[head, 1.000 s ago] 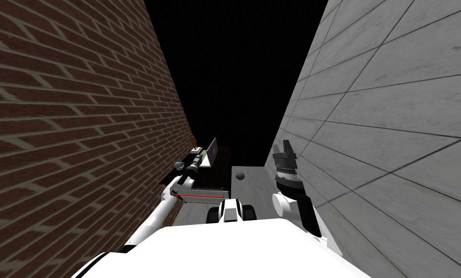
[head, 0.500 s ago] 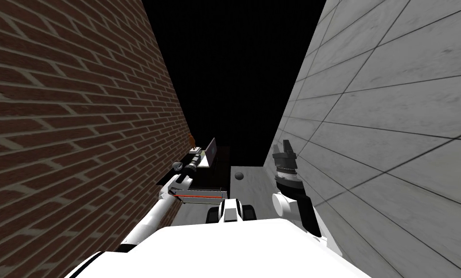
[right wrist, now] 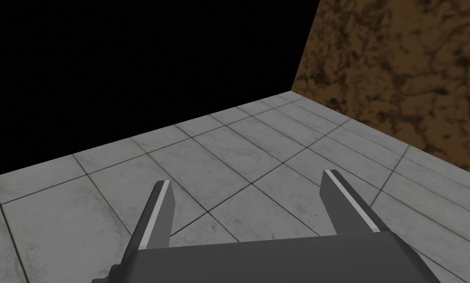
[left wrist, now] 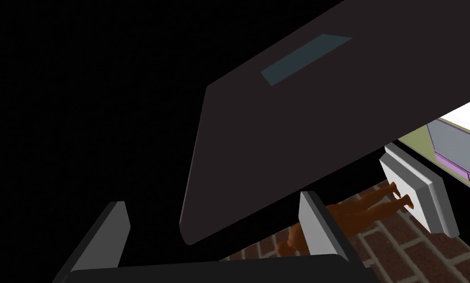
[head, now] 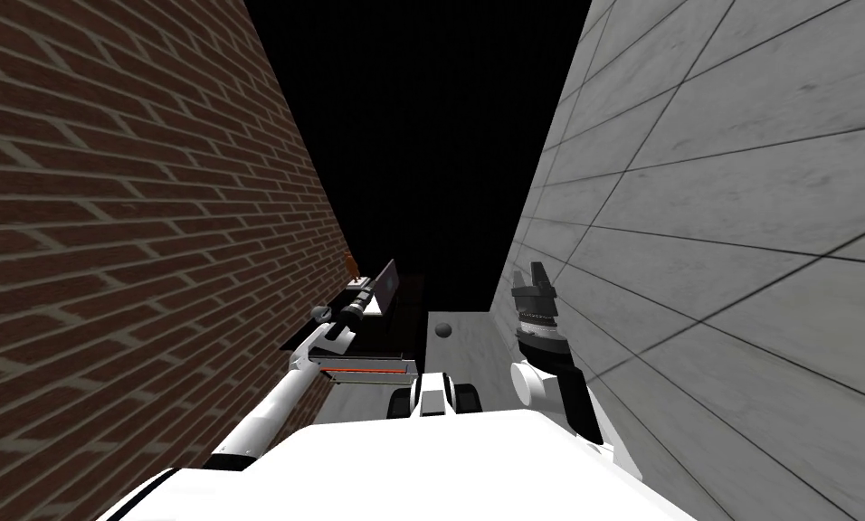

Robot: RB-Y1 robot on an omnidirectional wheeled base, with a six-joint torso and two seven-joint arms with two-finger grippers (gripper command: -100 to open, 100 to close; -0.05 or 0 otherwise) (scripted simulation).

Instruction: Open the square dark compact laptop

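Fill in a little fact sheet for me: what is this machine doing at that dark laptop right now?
Laptop: dark, on a dark desk by the brick wall; lid partly raised
Left gripper: open, lid's corner between its fingers; contact unclear
Right gripper: open, raised beside the grey tiled wall, holding nothing
Nearby: orange-brown figurine next to the laptop, against the brick wall
Task state: laptop partly open
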